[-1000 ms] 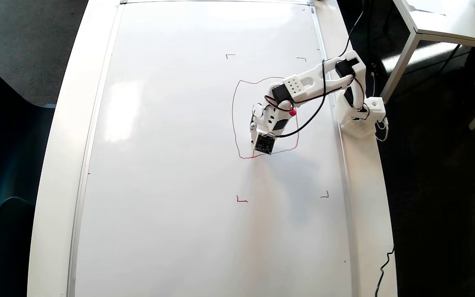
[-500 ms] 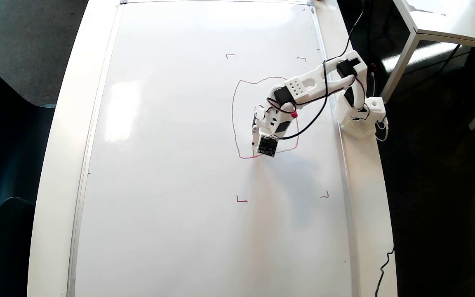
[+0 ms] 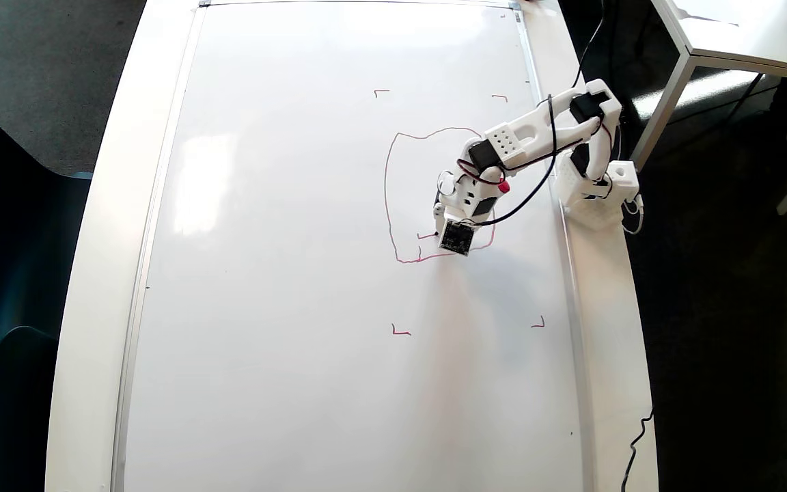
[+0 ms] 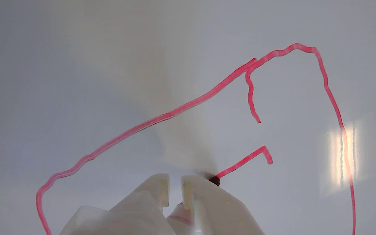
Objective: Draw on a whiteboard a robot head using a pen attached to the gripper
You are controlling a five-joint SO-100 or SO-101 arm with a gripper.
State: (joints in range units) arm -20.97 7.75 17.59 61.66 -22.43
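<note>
On the tabletop, whiteboard: lies flat.
Robot head: unfinished red outline, right of centre.
Fingers: nearly closed, gripping the pen, tip touching a short red stroke.

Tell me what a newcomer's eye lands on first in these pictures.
First, the big glossy whiteboard that fills most of the overhead view. Next, the red outline of the robot head at its right-centre, with the white arm reaching in from the right edge and its end effector low inside that outline. In the wrist view, the pen tip sits at the end of a short red stroke.
</note>
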